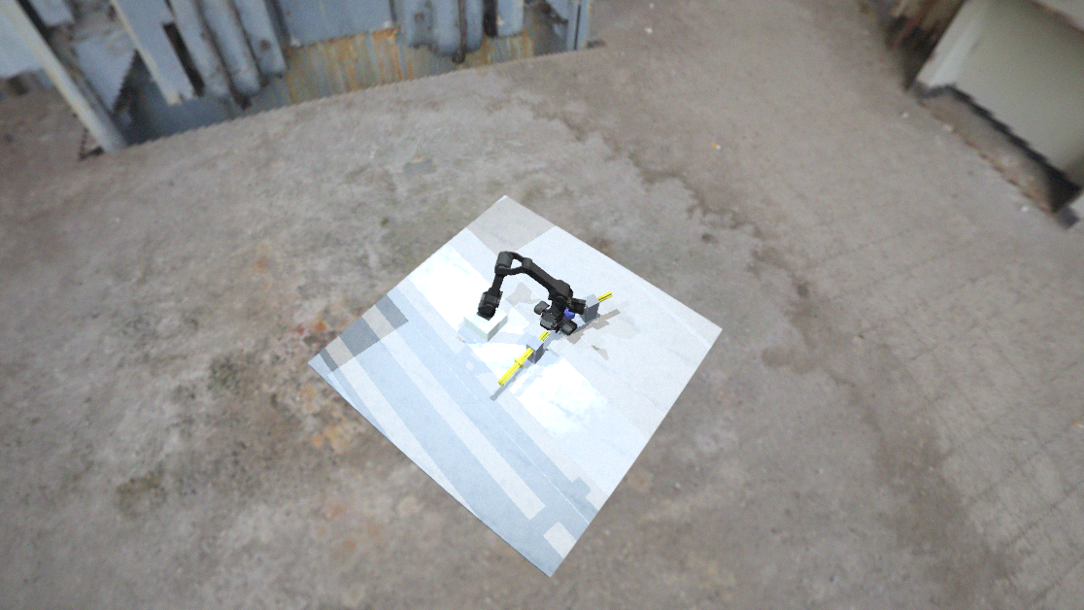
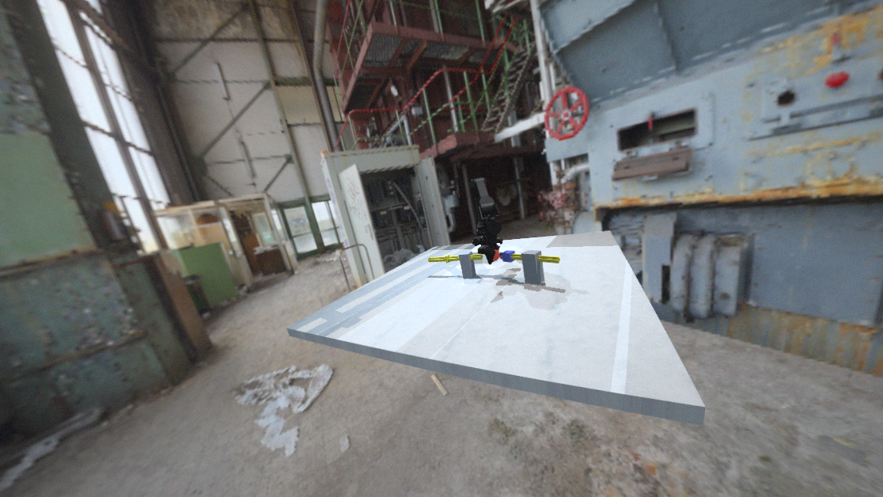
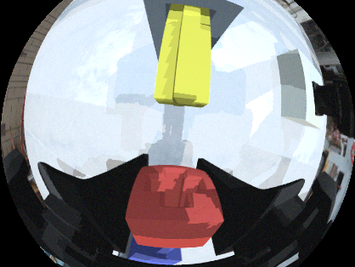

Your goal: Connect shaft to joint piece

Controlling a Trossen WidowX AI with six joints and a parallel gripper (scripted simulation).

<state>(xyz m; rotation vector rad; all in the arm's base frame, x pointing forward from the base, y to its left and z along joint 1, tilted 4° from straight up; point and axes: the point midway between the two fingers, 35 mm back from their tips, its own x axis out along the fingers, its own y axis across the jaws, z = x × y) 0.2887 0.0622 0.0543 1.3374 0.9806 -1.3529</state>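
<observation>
My gripper (image 2: 491, 256) (image 3: 172, 161) is shut on the red joint piece (image 2: 496, 254) (image 3: 170, 217), one finger on each side. The blue hinge part (image 1: 569, 314) (image 2: 507, 256) (image 3: 154, 253) sits behind it, on the end of the fixed yellow shaft (image 1: 604, 296) (image 2: 550, 259), held by the taller grey block (image 1: 592, 308) (image 2: 534, 269). The second yellow shaft (image 1: 513, 369) (image 2: 437, 259) (image 3: 191, 64) passes through the other grey block (image 1: 535, 350) (image 2: 468, 267) (image 3: 153, 25). Its end points towards the red piece, with a gap between. Whether the opening lines up exactly is hard to tell.
The arm (image 1: 542, 274) (image 2: 486, 200) reaches over from its pale base block (image 1: 486, 325) (image 3: 293, 99). Both grey blocks stand close to either side of the gripper on the pale tabletop (image 1: 652, 333) (image 2: 555, 333). Patchy shadows cross the tabletop.
</observation>
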